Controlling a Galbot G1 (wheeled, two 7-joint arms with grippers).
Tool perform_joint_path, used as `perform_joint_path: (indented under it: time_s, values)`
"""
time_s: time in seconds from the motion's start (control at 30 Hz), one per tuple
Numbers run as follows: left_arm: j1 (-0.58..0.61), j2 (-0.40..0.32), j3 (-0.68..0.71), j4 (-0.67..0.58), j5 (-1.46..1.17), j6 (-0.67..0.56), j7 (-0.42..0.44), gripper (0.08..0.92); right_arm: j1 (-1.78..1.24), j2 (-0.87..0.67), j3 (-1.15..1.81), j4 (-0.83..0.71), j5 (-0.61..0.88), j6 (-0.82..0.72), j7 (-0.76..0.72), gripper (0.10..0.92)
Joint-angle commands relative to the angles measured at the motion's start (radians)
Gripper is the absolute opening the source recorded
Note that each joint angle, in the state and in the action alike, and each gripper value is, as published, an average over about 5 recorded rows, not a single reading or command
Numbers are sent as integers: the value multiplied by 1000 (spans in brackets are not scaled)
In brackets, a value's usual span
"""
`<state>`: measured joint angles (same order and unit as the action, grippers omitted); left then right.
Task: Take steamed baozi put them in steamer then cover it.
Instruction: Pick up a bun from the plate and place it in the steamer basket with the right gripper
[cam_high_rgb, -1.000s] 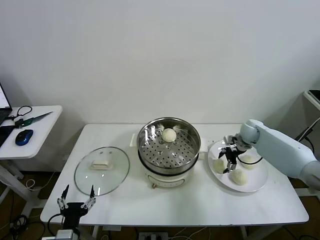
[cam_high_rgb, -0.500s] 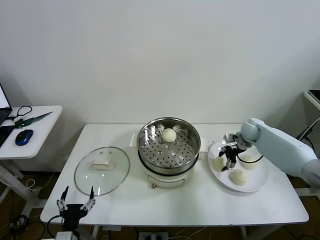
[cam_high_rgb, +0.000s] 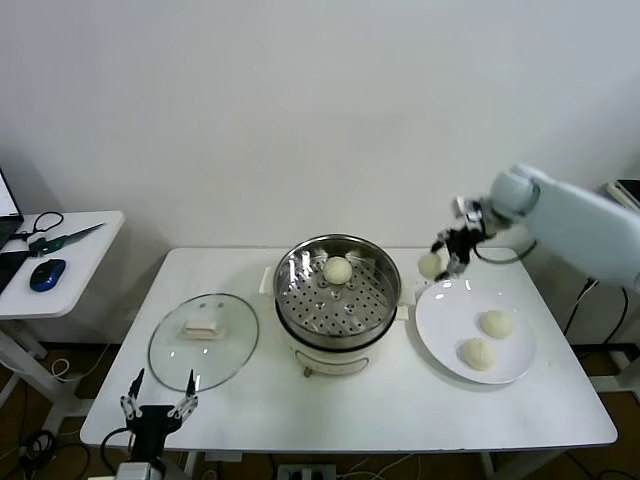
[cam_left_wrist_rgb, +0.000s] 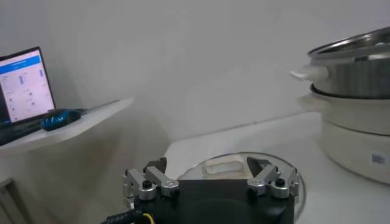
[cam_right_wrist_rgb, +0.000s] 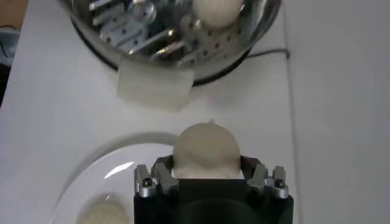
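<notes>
My right gripper (cam_high_rgb: 443, 262) fingers clamp one baozi (cam_high_rgb: 430, 265), raised between plate (cam_high_rgb: 440, 345) and steamer (cam_high_rgb: 338, 290); soft dough could slip mid-transfer. Left gripper (cam_high_rgb: 158, 405) idles open, near-left.

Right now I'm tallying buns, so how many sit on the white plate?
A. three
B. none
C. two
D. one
C: two baozi lie on the plate; a third is in the right pincer, a fourth in the steamer.
</notes>
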<state>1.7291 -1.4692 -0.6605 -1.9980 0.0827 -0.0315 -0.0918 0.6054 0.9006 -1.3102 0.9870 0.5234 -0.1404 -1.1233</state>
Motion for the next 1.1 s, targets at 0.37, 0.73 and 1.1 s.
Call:
perform_joint_path:
  time_s: [0.37, 0.73, 1.1]
  values:
    - [39, 16, 12, -35, -1, -17, 5, 823, 107, 353, -179, 32, 241, -133, 107, 712]
    - [26, 15, 2, -36, 0, -10, 13, 823, -11, 478, -195, 2, 234, -140, 146, 712]
    - [18, 16, -2, -23, 1, -8, 21, 823, -74, 493, -201, -14, 208, -137, 155, 712]
